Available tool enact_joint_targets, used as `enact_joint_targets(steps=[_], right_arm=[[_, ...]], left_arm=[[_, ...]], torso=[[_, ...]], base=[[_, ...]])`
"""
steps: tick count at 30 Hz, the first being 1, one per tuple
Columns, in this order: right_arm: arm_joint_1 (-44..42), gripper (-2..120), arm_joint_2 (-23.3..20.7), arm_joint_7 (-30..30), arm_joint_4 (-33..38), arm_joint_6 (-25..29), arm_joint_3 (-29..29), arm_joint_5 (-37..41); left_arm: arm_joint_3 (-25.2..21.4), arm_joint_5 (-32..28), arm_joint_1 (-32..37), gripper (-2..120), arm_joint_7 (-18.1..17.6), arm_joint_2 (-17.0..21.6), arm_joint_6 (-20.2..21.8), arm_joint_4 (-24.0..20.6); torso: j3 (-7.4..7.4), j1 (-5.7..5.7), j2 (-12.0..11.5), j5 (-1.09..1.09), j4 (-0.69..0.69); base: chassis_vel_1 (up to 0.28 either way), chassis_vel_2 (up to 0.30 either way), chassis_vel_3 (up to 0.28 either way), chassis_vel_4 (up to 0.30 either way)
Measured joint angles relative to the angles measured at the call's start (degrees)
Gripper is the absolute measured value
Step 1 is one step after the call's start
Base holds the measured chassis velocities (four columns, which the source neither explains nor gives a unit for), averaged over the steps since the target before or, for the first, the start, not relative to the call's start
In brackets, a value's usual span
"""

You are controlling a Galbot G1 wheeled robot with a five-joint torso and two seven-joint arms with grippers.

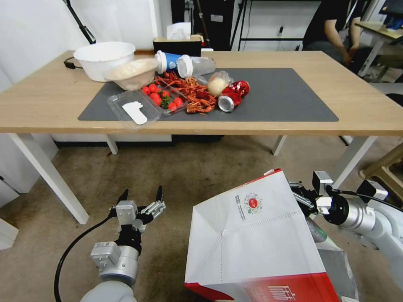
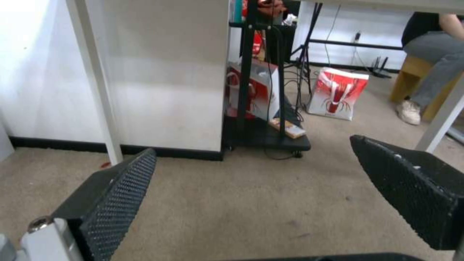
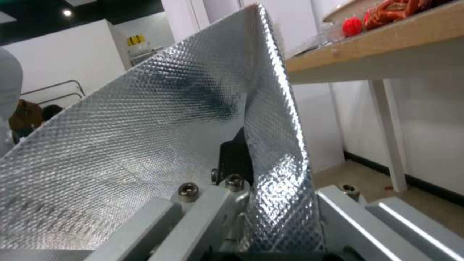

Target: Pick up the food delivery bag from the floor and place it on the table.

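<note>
The food delivery bag hangs nearest the robot, tilted, with a side panel toward the camera and its open mouth toward the right arm. It appears clear of the floor and below the counter edge, in front of it.

The right claw is closed on the bag's upper rim. In the right wrist view the foil-lined wall passes between the fingers, one finger dark against the lining inside.

Handling judgement: the bag is thin paper with foil lining, light, stiff along its creases but easily crushed or torn. The foil face is probably slippery. A rim pinch near a fold, as held, gives the firmest purchase; the flat handles are an alternative but are not visible here. Held by one edge, the bag is likely to swing.

The left claw sits low to the left of the bag, well apart from it. Its fingers are spread wide and hold nothing, with carpet beneath.

Farther off, the dark mat on the counter carries food containers at its left half. Its right half offers bare surface for placement.
</note>
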Motion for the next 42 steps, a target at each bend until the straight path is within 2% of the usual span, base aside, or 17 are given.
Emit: enact_joint_targets(steps=[14, 25, 42], right_arm=[[-0.4, 0, 0.7, 0.2, 0.6, 0.1, 0.0, -0.4], [-1.3, 0, 0.6, 0.4, 1.3, 0.4, 0.3, -0.4], [-1.9, 0, 0.6, 0.6, 1.9, 0.6, 0.3, -0.5]], left_arm=[[0.1, 0.6, 0.3, 100, 0.1, -0.3, -0.1, -0.1], [0.1, 1.0, 0.4, 100, 0.1, -0.4, -0.4, 0.0], [0.1, 1.2, 0.4, 100, 0.2, -0.5, -0.6, 0.1]], torso=[[2.36, 1.3, 3.7, 0.0, 0.0], [5.16, 3.05, 8.2, 0.0, 0.0], [7.42, 4.4, 11.8, 0.0, 0.0]], base=[[0.0, 0.0, 0.0, 0.0], [0.0, 0.0, 0.0, 0.0], [0.0, 0.0, 0.0, 0.0]])
